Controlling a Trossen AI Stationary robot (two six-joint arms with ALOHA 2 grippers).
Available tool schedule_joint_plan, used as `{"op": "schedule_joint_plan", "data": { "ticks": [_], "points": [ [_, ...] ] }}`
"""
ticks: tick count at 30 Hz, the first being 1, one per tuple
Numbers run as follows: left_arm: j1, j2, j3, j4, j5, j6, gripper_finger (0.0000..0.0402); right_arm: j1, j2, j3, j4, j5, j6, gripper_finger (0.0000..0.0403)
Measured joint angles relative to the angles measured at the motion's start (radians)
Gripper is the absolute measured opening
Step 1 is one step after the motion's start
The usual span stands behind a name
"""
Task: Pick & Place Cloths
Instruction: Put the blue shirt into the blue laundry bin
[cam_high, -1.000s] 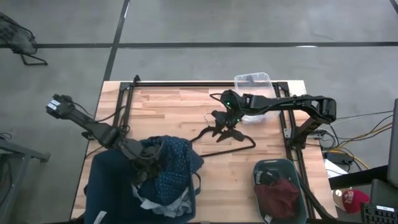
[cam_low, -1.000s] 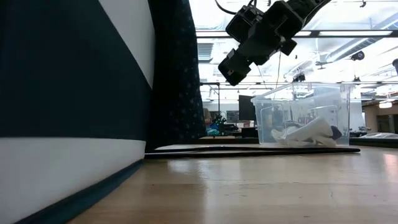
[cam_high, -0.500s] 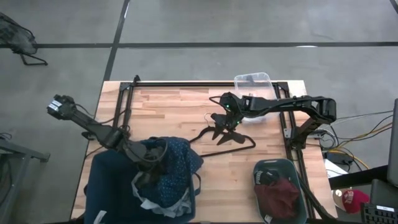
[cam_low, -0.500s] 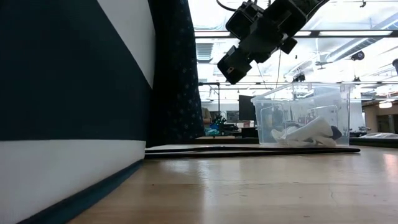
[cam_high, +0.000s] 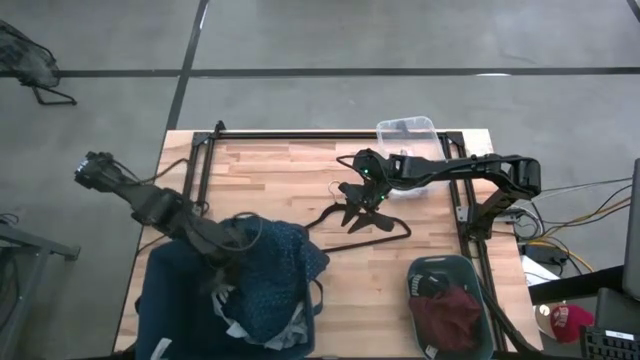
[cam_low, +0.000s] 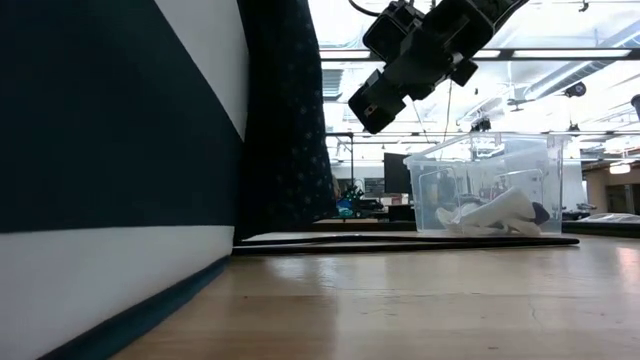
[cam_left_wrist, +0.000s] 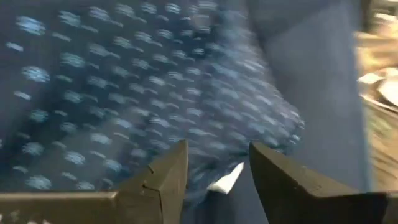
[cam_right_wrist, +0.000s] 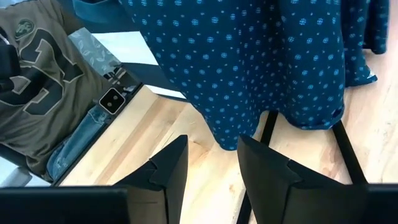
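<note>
The navy dotted shirt (cam_high: 285, 270) lies heaped on the dark blue fabric bin (cam_high: 165, 300) and hangs over its wall (cam_right_wrist: 249, 68) (cam_low: 285, 120). Pale cloth (cam_high: 250, 330) lies below it. My left gripper (cam_high: 222, 277) (cam_left_wrist: 214, 171) is open, close over the shirt. My right gripper (cam_high: 365, 200) (cam_right_wrist: 211, 162) is open and empty, raised (cam_low: 395, 75) above the black wire hanger (cam_high: 360, 222). A maroon piece (cam_high: 447, 318) lies in a second bin. Grey-white socks (cam_low: 490, 213) lie in a clear box. A printed garment (cam_right_wrist: 37, 62) shows beside the shirt. My left gripper stands open right at the navy dotted shirt's fabric (cam_left_wrist: 186, 112); I cannot tell whether its fingers (cam_left_wrist: 165, 180) touch it.
The clear plastic box (cam_high: 407, 132) stands at the table's far edge. A grey-green bin (cam_high: 440, 265) sits at the near right corner. The hanger lies flat on the wood (cam_low: 400, 242). A black frame rail (cam_high: 300, 135) runs along the far side. Bare wood (cam_high: 270, 180) lies mid-table.
My left arm has drawn back a little toward the table's left edge, over the bin, while the dotted shirt has stayed draped there. My right gripper has barely moved, still above the hanger.
</note>
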Motion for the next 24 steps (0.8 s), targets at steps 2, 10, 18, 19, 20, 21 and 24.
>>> {"op": "schedule_joint_plan", "data": {
  "ticks": [2, 10, 18, 19, 20, 21, 24],
  "points": [
    [0.001, 0.006, 0.056, -0.103, -0.051, -0.035, 0.0177, 0.000, 0.000, 0.000, 0.000, 0.000, -0.001, 0.0133],
    [-0.027, 0.004, 0.224, -0.019, -0.117, 0.220, 0.0177, 0.000, 0.000, -0.018, -0.002, 0.000, -0.005, 0.0145],
    [-0.049, 0.002, 0.267, 0.055, -0.148, 0.389, 0.0177, 0.054, 0.000, -0.106, 0.092, 0.008, 0.033, 0.0156],
    [-0.049, 0.002, 0.263, 0.054, -0.147, 0.390, 0.0177, 0.068, 0.000, -0.123, 0.126, 0.008, 0.053, 0.0157],
    [-0.049, 0.002, 0.261, 0.048, -0.148, 0.393, 0.0177, 0.082, 0.000, -0.138, 0.164, 0.010, 0.078, 0.0158],
    [-0.049, 0.002, 0.259, 0.048, -0.148, 0.398, 0.0177, 0.101, 0.000, -0.156, 0.215, 0.018, 0.106, 0.0159],
    [-0.049, 0.003, 0.251, 0.049, -0.165, 0.415, 0.0177, 0.166, 0.008, -0.201, 0.363, 0.142, 0.210, 0.0159]
  ]
}}
